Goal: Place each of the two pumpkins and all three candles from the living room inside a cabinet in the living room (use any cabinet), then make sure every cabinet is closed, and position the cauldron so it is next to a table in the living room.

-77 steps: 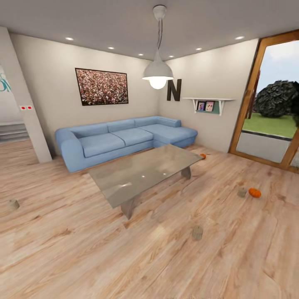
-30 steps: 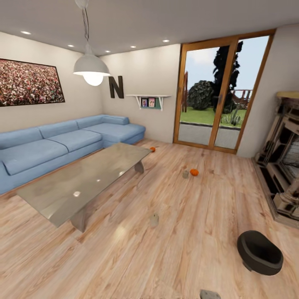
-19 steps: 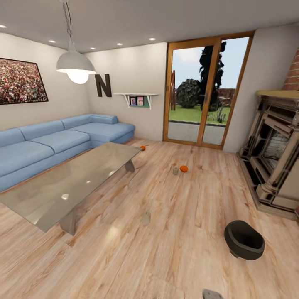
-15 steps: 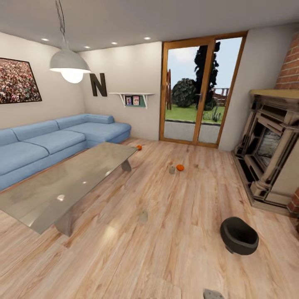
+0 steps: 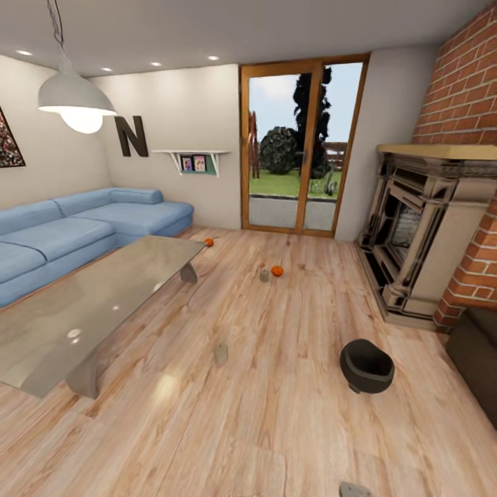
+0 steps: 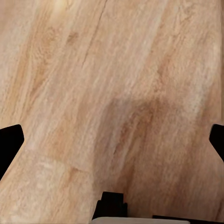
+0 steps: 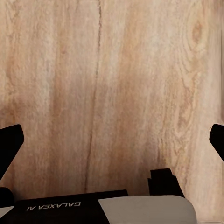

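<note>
Right of glass table [image 5: 83, 310], open plank floor [image 5: 276, 414]

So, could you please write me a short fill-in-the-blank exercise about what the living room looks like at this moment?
1. The round black cauldron sits on the ____ floor.
2. The small orange pumpkin lies right beside a grey-beige ____.
3. The long glass-topped table stands in front of the ____ corner sofa.
4. Both grippers, left and right, are ____.

Missing words: wooden; candle; blue; open
</note>
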`<state>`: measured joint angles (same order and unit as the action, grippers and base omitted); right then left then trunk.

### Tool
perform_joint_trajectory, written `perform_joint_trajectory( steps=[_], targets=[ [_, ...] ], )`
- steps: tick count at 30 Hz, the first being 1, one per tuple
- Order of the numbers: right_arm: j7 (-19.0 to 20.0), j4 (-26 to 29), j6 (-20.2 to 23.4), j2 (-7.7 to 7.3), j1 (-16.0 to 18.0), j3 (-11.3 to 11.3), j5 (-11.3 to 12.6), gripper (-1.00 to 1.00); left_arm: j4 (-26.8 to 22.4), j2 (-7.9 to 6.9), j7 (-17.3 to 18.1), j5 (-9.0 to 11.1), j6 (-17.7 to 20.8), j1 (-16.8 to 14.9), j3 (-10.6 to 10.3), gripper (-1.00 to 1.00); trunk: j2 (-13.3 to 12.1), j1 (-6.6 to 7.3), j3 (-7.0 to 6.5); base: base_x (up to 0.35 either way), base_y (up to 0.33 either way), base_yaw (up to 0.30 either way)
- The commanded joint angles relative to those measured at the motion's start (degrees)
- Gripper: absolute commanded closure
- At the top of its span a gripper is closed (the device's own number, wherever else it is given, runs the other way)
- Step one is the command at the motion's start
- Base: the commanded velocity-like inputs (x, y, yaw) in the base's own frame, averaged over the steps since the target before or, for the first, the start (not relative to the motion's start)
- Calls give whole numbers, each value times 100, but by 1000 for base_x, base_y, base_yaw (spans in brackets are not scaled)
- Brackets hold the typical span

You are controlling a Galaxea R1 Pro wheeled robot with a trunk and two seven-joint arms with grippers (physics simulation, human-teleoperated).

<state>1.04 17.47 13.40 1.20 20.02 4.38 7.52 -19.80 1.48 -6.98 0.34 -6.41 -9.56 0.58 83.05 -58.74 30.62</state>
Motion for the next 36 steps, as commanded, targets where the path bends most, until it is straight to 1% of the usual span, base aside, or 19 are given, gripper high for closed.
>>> perform_joint_trajectory(
  steps=[1, 18, 22, 29, 36],
  targets=[
    [11, 6, 29, 4, 2, 45, 21, -100, 2, 1, -16, 3, -19, -2, 4, -100, 3, 1, 13, -11, 6, -204],
    [11, -7, 22, -19, 2, 51, 22, -100, 2, -8, -23, 9, -27, -2, 11, -100, 3, 1, 138, -24, 35, -194],
    [11, -7, 22, -18, 2, 48, 21, -100, 2, -8, -23, 7, -111, -2, 5, -100, 3, 1, 164, -10, 21, -215],
    [11, -7, 22, -21, 2, 52, 21, -100, 2, -8, -23, 4, -166, -2, 4, -100, 3, 1, 200, -76, 110, -239],
    [11, -7, 22, -21, 2, 54, 22, -100, 2, -8, -23, 2, -168, -2, -3, -100, 3, 1, 232, -80, 21, -250]
  ],
)
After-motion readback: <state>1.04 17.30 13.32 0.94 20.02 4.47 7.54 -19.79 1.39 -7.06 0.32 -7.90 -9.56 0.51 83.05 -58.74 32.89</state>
